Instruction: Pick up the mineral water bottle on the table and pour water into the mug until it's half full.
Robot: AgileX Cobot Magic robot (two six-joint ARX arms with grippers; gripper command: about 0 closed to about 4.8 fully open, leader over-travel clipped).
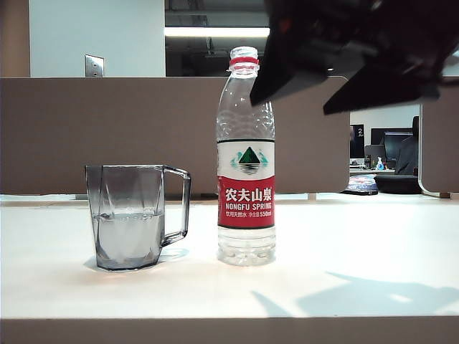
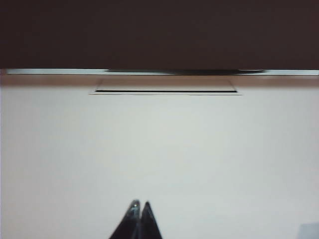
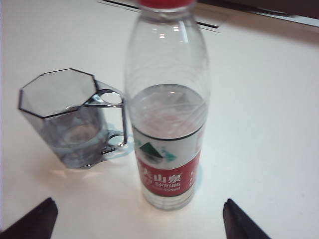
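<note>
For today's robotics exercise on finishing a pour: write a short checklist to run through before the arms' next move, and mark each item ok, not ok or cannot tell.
1. Mug about half full: ok, water reaches near mid-height.
2. Bottle upright on the table: ok.
3. Bottle and mug apart: ok, a gap beside the handle.
4. Right gripper released: ok, fingers wide, holding nothing, raised above the bottle.
5. Left gripper clear: ok, shut over bare table.
6. Bottle cap on: cannot tell.

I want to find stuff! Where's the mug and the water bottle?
mug (image 1: pixel 129 218), exterior view, on its front wall.
mineral water bottle (image 1: pixel 246 201), exterior view, on its red label.
</note>
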